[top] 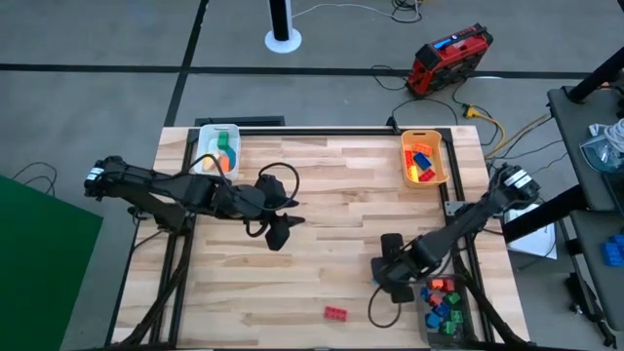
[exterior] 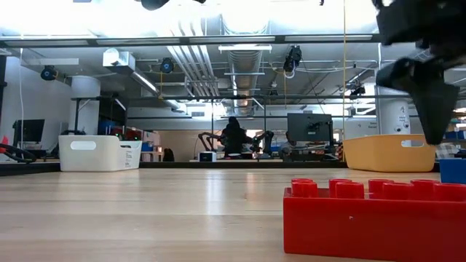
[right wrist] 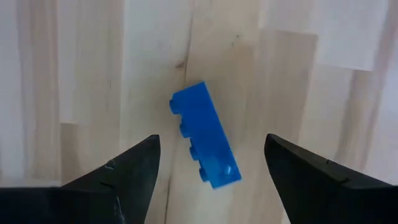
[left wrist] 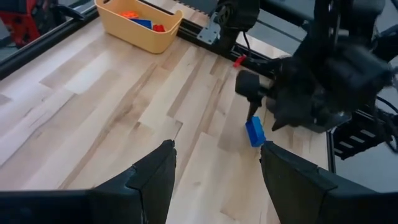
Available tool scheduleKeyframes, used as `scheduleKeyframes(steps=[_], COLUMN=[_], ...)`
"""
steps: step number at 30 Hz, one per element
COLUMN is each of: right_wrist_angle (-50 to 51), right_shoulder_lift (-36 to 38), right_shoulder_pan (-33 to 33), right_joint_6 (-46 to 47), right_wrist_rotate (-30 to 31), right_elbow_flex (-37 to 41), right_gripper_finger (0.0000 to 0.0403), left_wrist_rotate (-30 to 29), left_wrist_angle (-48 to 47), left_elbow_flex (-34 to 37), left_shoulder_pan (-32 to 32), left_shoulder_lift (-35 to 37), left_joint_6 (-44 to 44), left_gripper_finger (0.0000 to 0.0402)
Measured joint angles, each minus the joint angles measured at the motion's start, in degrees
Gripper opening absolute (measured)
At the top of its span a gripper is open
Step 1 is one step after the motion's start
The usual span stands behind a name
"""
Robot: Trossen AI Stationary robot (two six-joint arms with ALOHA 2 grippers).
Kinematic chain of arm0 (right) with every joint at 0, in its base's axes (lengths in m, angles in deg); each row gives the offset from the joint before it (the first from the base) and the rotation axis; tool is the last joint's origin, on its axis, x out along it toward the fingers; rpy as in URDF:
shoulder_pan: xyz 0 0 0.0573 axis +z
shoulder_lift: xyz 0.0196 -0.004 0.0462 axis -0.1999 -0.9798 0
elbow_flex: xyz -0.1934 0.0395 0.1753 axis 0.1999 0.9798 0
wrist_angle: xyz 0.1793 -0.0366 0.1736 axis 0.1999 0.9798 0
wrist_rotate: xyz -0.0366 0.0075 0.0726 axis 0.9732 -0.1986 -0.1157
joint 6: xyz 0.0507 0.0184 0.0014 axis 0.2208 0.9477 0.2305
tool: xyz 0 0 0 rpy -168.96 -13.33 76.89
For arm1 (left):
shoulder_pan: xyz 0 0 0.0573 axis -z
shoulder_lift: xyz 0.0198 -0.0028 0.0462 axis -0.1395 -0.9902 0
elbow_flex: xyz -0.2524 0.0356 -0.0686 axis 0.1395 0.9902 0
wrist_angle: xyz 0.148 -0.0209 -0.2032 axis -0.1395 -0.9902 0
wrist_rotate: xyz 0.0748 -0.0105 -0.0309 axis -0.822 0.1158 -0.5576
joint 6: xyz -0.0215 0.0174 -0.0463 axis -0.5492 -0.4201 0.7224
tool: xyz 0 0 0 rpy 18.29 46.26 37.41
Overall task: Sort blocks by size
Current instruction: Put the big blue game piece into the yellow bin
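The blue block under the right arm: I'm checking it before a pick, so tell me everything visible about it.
The blue block is a long, narrow brick of glossy plastic, with one row of four studs showing along one side. It lies tipped on its side on the bare wooden table, askew to the plank lines. The right pincer hangs open directly above, its fingers straddling the block without touching it. Only the table touches it.

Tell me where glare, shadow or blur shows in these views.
Low view: the red brick up close looks soft, ceiling lights glare bright. Right wrist view: the blue brick is slightly soft, the near fingers sharp. High view: even light, faint shadows under the arms.
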Motion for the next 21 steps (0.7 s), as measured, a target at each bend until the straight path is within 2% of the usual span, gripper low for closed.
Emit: scheduleKeyframes(steps=[8, 12, 18, 21], right_wrist_angle=[-0.79, -2.28, -4.02, -4.04], right_shoulder_lift=[-7.05, -8.12, -7.46, -5.77], right_shoulder_pan=[0.01, 0.01, -0.39, -1.46], right_joint_6=[-2.33, -2.76, -2.60, -0.35], right_wrist_rotate=[-2.94, -3.36, -3.43, -3.46], right_elbow_flex=[-0.93, -0.92, -0.92, -0.92], right_gripper_finger=[0.0249, 0.0199, 0.0082, 0.0082], left_wrist_rotate=[-1.23, -1.25, -1.27, -1.29], left_wrist_angle=[0.09, 0.09, 0.09, 0.09], left_elbow_flex=[0.02, 0.04, 0.07, 0.09], left_shoulder_pan=[-0.02, -0.02, -0.02, 0.00], left_shoulder_lift=[-0.11, -0.11, -0.11, -0.13], left_joint_6=[0.16, 0.19, 0.43, 0.43], left_gripper_finger=[0.0210, 0.0210, 0.0210, 0.0210])
